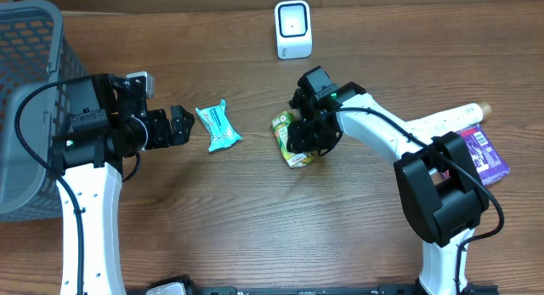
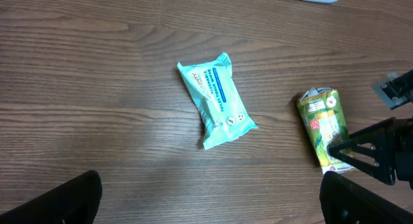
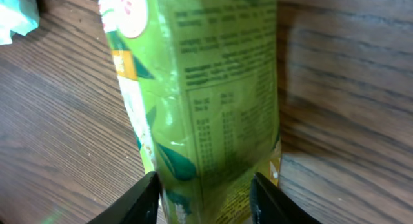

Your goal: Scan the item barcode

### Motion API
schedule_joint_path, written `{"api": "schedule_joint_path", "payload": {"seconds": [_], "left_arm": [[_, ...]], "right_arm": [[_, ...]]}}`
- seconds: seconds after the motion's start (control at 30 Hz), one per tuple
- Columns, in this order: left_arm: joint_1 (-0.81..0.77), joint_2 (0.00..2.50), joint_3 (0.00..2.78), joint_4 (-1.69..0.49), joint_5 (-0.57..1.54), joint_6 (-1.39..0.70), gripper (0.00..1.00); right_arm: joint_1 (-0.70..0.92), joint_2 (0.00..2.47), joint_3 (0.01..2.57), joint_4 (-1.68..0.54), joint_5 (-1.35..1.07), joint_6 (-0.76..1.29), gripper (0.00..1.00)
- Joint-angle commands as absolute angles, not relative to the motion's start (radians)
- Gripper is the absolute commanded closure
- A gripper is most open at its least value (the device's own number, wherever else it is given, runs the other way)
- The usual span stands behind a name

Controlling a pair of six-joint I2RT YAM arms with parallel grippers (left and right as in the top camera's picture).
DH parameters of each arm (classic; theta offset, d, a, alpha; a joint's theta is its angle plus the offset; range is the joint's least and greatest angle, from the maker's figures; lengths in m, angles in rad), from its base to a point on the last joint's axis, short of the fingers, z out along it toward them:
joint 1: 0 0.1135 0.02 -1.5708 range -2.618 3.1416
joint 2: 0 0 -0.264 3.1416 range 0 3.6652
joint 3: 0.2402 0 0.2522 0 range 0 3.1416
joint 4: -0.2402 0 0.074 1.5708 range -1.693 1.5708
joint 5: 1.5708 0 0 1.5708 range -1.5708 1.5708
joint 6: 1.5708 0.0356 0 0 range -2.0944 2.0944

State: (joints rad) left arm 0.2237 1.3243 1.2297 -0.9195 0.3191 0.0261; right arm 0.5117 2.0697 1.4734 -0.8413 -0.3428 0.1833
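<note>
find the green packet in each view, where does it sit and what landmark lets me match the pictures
overhead: green packet just right of centre.
left wrist: lying flat near the right edge.
right wrist: close up, filling the middle of the frame.
shared landmark: teal wipes pack, left of the packet overhead, centre in the left wrist view, top left corner in the right wrist view.

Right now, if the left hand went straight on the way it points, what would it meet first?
Most likely the teal packet, flat on the table ahead of the open left hand; the green pouch lies further off.
</note>
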Motion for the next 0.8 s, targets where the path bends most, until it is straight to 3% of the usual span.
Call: {"api": "schedule_joint_path", "payload": {"seconds": [0.0,0.27,0.43,0.5,0.6,0.77], "left_arm": [[0.222,1.316,1.243,-0.919,0.330,0.038,0.00],[0.222,1.316,1.243,-0.919,0.331,0.038,0.00],[0.222,1.316,1.243,-0.919,0.330,0.038,0.00],[0.222,1.316,1.243,-0.919,0.331,0.038,0.00],[0.222,1.316,1.243,-0.919,0.331,0.038,0.00],[0.222,1.316,1.243,-0.919,0.330,0.038,0.00]], "right_arm": [[0.494,2.072,1.473,-0.845,-0.322,0.187,0.56],[0.434,2.073,1.473,-0.850,-0.264,0.213,0.56],[0.426,2.073,1.467,-0.854,-0.300,0.125,0.26],[0.432,2.073,1.454,-0.850,-0.308,0.121,0.21],[0.437,2.082,1.428,-0.835,-0.320,0.121,0.26],[0.437,2.090,1.425,-0.844,-0.404,0.043,0.50]]}}
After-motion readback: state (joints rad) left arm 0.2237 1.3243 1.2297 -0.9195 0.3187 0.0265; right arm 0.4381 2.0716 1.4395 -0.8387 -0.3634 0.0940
